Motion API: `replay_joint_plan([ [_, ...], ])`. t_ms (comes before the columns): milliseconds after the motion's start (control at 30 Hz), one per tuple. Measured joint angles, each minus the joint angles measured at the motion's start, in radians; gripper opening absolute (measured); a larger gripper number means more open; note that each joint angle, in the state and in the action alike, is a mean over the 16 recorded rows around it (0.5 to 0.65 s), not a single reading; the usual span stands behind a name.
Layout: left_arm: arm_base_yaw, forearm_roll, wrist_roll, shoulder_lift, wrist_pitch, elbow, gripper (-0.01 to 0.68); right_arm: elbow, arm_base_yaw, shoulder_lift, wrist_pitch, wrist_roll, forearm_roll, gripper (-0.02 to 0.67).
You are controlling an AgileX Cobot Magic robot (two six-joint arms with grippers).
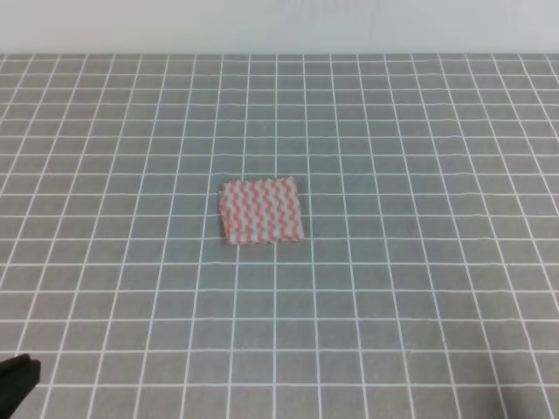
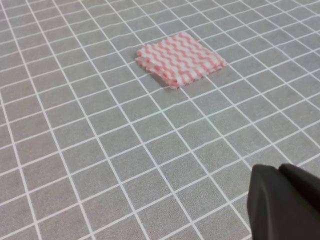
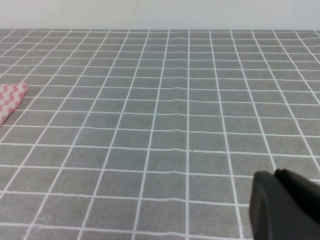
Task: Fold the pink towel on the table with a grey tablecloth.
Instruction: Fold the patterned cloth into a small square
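The pink towel [image 1: 262, 210] lies flat near the middle of the table with a grey tablecloth [image 1: 410, 279]. It is a small square about two grid squares wide, and stacked layers show along its near edge in the left wrist view [image 2: 180, 59]. Only its corner shows at the left edge of the right wrist view [image 3: 10, 100]. My left gripper [image 1: 17, 377] is at the front left corner, far from the towel. In the left wrist view [image 2: 279, 169] its dark fingers stand together, holding nothing. My right gripper [image 3: 274, 173] looks the same, low over bare cloth, well to the right of the towel.
The gridded grey cloth [image 2: 100, 150] fills the wrist views. Its far edge meets a pale wall [image 1: 279, 26] at the back. Slight ripples run across the cloth [image 3: 190, 65] in the right wrist view.
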Motion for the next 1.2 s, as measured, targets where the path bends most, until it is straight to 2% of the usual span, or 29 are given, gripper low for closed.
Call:
replay_joint_plan([
  [400, 0.0, 0.012, -0.005, 0.001, -0.014, 0.001, -0.002, 0.002, 0.0, 0.001, 0.002, 0.0, 0.001, -0.017],
  [667, 0.02, 0.07, -0.107, -0.037, -0.197, 0.057, -0.002, 0.0, 0.0, 0.0, 0.001, 0.0, 0.001, -0.017],
  [933, 0.128, 0.121, -0.221, -0.178, -0.424, 0.197, -0.002, -0.005, 0.0, -0.003, 0.003, 0.0, 0.002, -0.017],
  [1200, 0.267, 0.12, -0.236, -0.304, -0.464, 0.329, -0.002, -0.005, 0.0, -0.002, 0.002, 0.0, 0.003, -0.017],
])
